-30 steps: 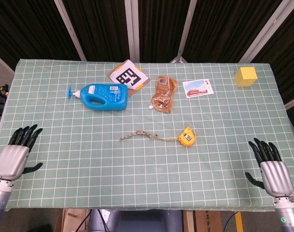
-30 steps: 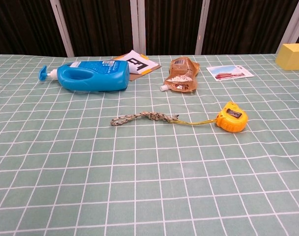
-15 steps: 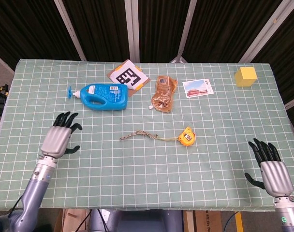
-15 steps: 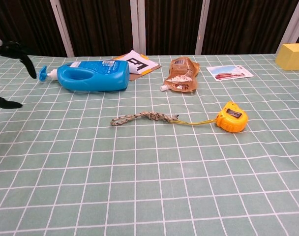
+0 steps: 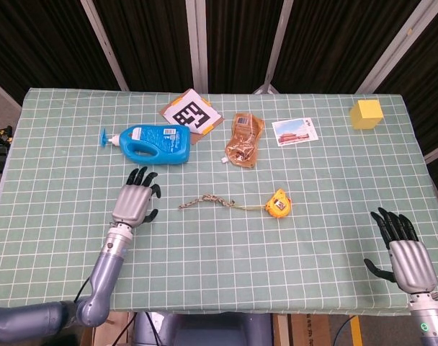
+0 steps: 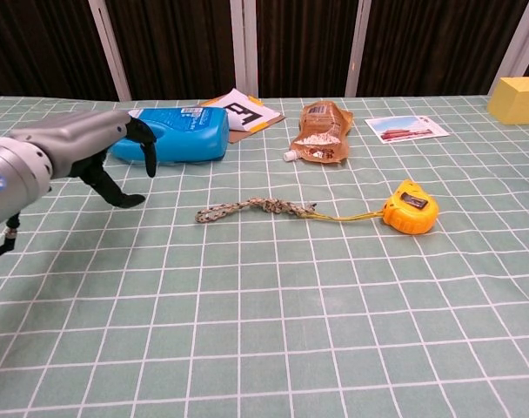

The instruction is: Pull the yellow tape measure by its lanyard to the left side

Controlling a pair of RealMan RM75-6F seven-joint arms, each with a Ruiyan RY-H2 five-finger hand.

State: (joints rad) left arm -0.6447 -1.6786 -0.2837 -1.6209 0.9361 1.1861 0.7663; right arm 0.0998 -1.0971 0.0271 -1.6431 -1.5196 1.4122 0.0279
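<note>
Left hand [image 5: 135, 202], fingers spread and holding nothing, hovers just left of the braided lanyard [image 5: 207, 202], which runs right to the yellow tape measure [image 5: 279, 203] at table centre; right hand [image 5: 405, 254], fingers spread, sits at the near-right table edge.

Left robot hand [image 5: 135, 202] near lanyard [image 5: 207, 202]

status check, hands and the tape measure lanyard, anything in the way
Left hand open, just left of lanyard. Right hand open, idle. Tape measure untouched. Path clear.
</note>
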